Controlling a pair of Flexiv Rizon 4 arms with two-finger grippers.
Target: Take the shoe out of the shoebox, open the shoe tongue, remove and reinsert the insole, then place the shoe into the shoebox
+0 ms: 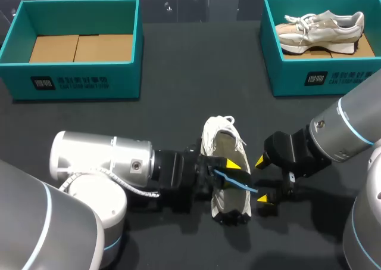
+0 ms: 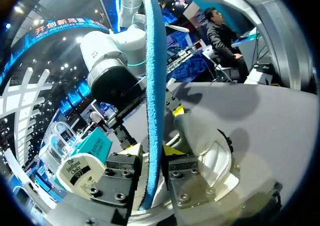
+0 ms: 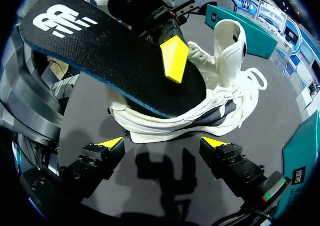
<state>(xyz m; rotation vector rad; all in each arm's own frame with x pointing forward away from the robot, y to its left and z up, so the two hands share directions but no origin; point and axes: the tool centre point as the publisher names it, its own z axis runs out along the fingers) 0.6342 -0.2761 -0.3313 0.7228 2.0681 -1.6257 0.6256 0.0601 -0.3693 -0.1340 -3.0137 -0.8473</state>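
Observation:
A white shoe (image 1: pixel 225 140) lies on the dark table at the front middle, its tongue (image 3: pixel 227 36) pulled up. My left gripper (image 1: pixel 229 168) is over the shoe's opening, shut on the black insole with a blue edge (image 1: pixel 238 182). The insole (image 2: pixel 155 86) stands edge-on between its fingers, above the shoe (image 2: pixel 210 151). In the right wrist view the insole (image 3: pixel 115 61) slants out of the shoe (image 3: pixel 220 101), with a left fingertip (image 3: pixel 174 59) pressed on its upper face. My right gripper (image 1: pixel 264 184) stands open just right of the shoe, holding nothing (image 3: pixel 164 142).
A teal shoebox (image 1: pixel 77 82) stands at the back left with only cardboard inside. A second teal shoebox (image 1: pixel 309 76) at the back right holds another pale shoe (image 1: pixel 321 28). Bare dark table lies between the boxes and the arms.

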